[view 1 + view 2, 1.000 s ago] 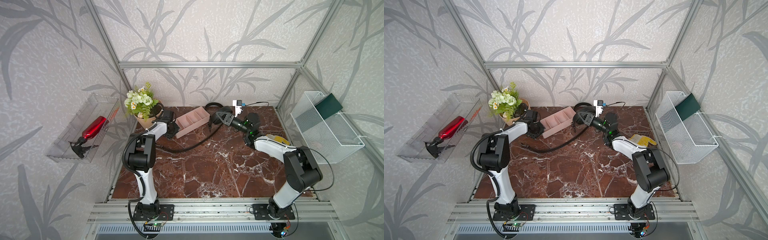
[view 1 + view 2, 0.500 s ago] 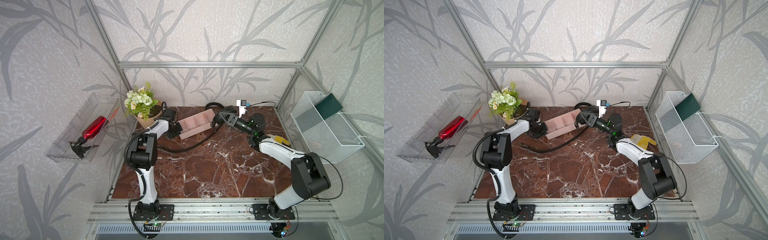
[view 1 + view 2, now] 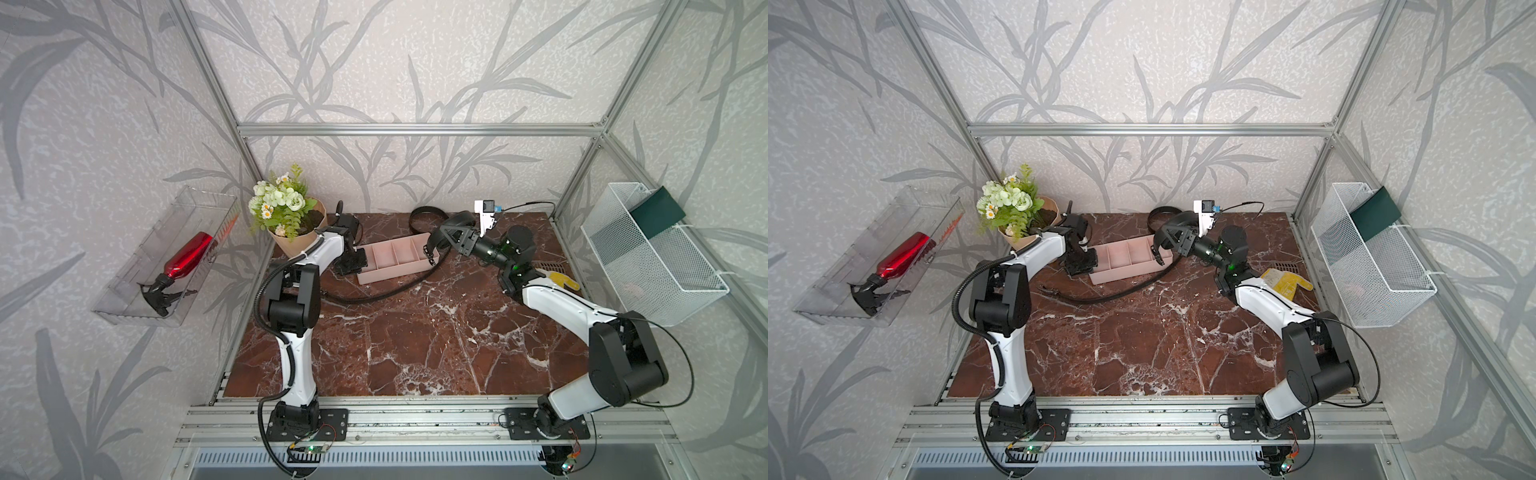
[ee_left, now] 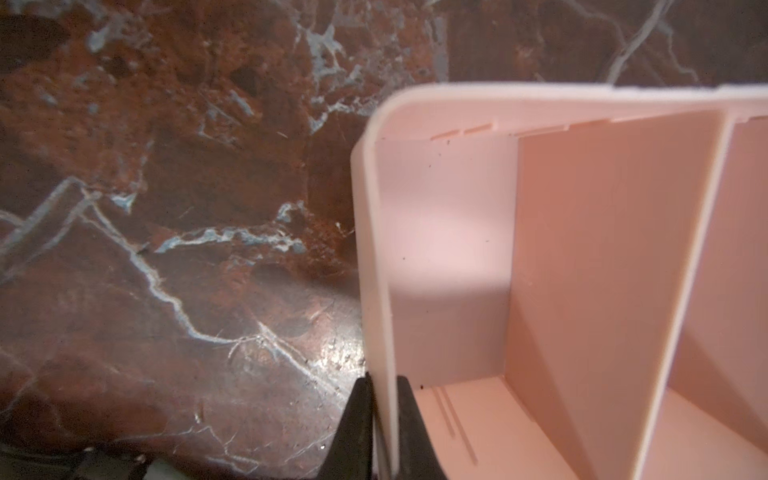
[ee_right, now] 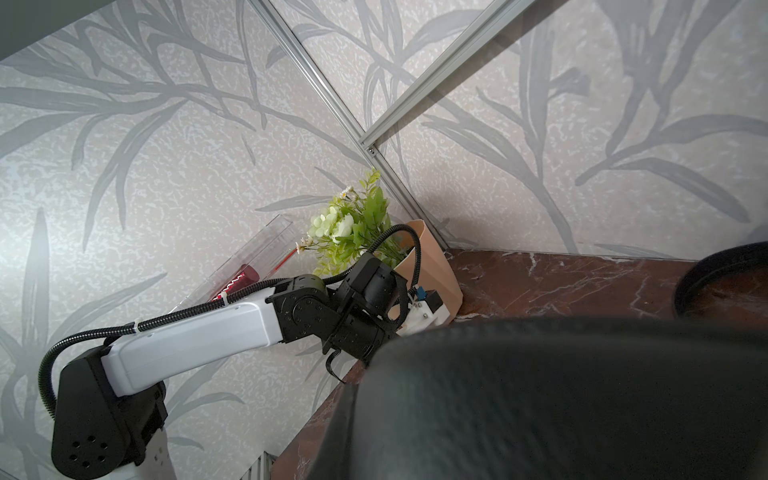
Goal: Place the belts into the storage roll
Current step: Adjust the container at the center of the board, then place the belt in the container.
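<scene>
**A:** Starting from the left of the storage roll, what do you count?

**B:** One clear wall bin [image 3: 166, 257] with one red spray bottle [image 3: 183, 259] in it, then one flowerpot [image 3: 297, 237] just beside the roll's left end. The left gripper [image 4: 384, 399] is there too, its two fingers pinched on the end wall of the storage roll [image 3: 395, 262], one finger inside and one outside, as the left wrist view shows.

**A:** And the roll itself?

**B:** One pink tray on the marble table [image 3: 415, 353], four compartments, all showing bare pink floors in both top views.

**A:** How many belts?

**B:** Two. One belt [image 3: 386, 291] runs along the table in front of the roll and stays on the table past the roll's right end. Its loop lies behind the roll near the back wall. A second belt is rolled up in the right gripper, which is closed on it.

**A:** Anything right of the roll?

**B:** One yellow item [image 3: 559, 279] on the table and one white wire basket [image 3: 652, 257] on the wall, holding one dark green object [image 3: 656, 212].
</scene>
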{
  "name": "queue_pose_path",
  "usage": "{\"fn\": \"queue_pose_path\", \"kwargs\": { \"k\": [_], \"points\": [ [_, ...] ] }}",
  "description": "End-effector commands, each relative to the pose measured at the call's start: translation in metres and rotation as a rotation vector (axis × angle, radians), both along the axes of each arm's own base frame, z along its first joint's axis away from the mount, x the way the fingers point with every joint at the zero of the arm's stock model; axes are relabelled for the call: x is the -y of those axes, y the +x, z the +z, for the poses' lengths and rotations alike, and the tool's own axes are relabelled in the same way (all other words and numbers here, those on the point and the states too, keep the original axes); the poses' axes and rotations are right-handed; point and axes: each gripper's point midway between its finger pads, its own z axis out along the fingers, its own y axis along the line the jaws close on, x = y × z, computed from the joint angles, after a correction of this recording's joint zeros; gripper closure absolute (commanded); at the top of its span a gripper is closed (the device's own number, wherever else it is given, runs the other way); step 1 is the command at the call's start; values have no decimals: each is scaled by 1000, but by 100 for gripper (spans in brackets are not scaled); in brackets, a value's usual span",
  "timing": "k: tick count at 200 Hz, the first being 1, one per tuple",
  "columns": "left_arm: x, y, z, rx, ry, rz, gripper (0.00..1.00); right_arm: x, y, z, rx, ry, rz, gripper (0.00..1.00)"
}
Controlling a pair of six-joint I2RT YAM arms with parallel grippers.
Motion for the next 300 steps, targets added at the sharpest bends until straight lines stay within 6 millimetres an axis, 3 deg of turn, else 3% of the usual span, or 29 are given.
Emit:
{"fn": "queue_pose_path", "kwargs": {
  "k": [1,17,38,56,80,108,173,253,300],
  "points": [
    [4,-15,-4,-64,88,-106,89,-7,-8,35,136,9,39,100],
    [5,-14,-2,-61,97,-119,88,-20,-7,39,186,-3,92,100],
    [7,-11,6,-37,79,-120,66,-39,-3,42,254,-4,179,100],
    [9,-7,25,10,42,-105,47,-55,1,42,351,22,280,100],
    [14,-2,60,92,-30,-73,39,-70,10,50,447,93,394,100],
    [12,-7,84,149,-118,11,37,-97,15,50,516,107,550,100],
    [-19,-39,69,133,-270,214,37,-149,15,14,564,3,787,100],
    [-43,-65,71,121,-288,246,37,-175,27,-10,598,-3,826,100],
    [-46,-81,61,88,-289,243,37,-185,38,-39,595,-31,823,100]
  ]
}}
